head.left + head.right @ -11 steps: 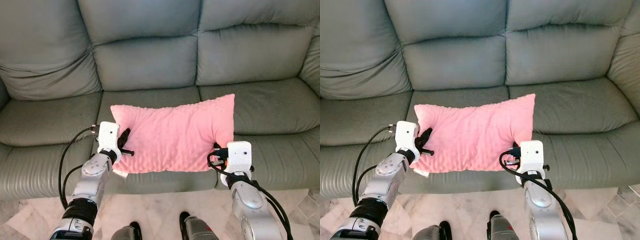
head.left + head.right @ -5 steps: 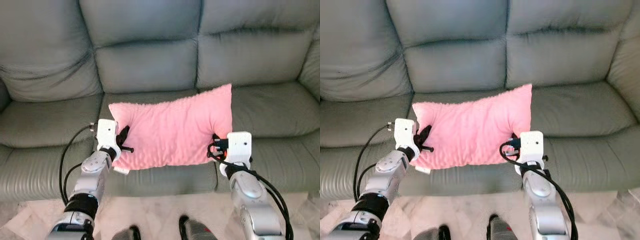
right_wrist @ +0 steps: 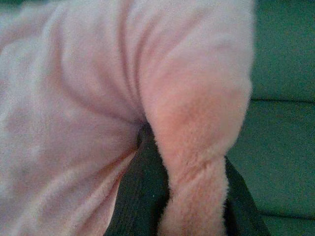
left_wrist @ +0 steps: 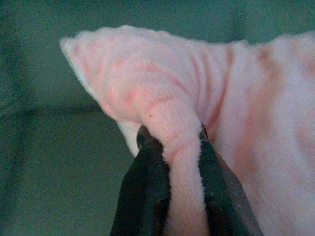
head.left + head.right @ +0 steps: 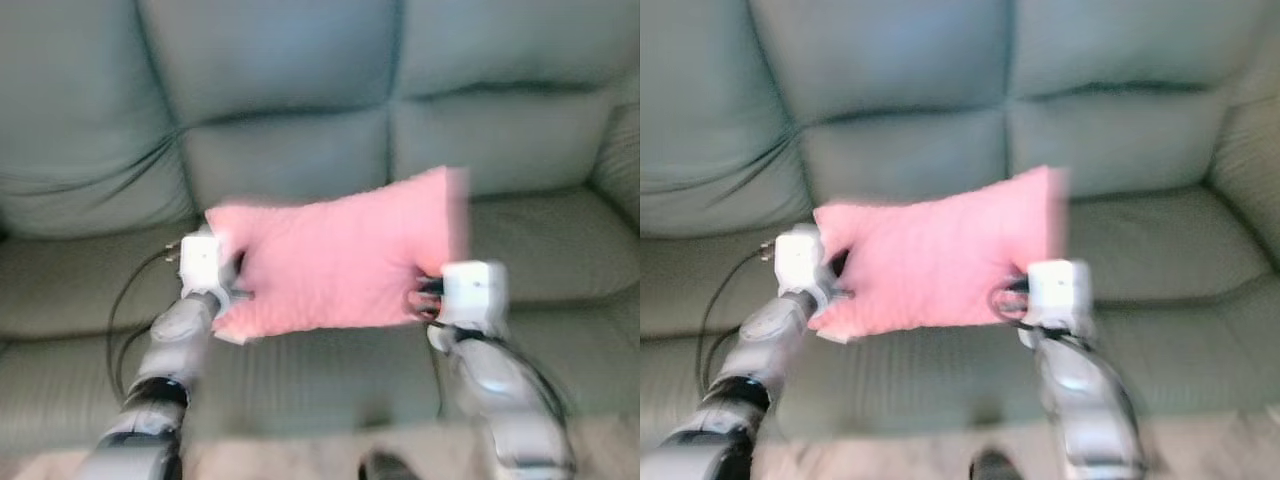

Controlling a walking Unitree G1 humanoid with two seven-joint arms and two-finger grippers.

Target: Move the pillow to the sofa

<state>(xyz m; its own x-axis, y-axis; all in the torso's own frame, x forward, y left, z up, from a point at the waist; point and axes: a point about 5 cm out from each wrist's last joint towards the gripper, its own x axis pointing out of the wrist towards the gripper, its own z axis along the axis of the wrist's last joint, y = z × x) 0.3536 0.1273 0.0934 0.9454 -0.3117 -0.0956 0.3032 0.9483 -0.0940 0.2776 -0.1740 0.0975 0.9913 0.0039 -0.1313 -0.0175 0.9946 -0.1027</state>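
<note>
Pink pillow pinched at both ends: left end effector, right end effector; above sofa.

Blurred head stereo facing sofa, wrist views close on pillow

The pillow, clamped in both pincers, has risen toward 12 o'clock, nearer the sofa backrest; the head views have blurred.
</note>
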